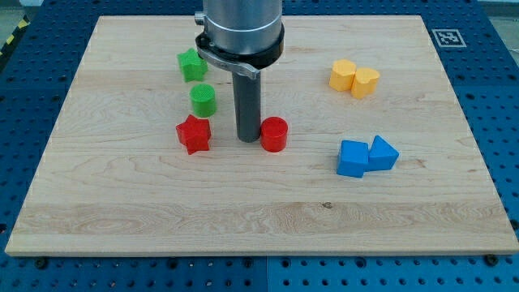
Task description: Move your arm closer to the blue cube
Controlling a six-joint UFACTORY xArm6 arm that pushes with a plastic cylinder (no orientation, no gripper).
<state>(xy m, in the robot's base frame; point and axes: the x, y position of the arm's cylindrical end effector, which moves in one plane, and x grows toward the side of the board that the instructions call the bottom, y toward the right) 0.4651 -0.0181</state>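
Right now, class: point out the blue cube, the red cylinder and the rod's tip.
blue cube [352,159]: camera view, its front face.
red cylinder [274,134]: camera view, its side wall.
my tip [247,139]: camera view, the rod's very end, beside the red cylinder.

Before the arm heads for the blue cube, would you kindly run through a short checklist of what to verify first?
1. Blue cube in view, at the view's right: ok.
2. My tip visible, between the red star and the red cylinder: ok.
3. Direct path to the view's right free: not ok, the red cylinder sits right beside the tip on that side.
4. Tip touching the red cylinder: cannot tell.
5. Blue cube standing alone: not ok, a blue wedge-like block touches it.
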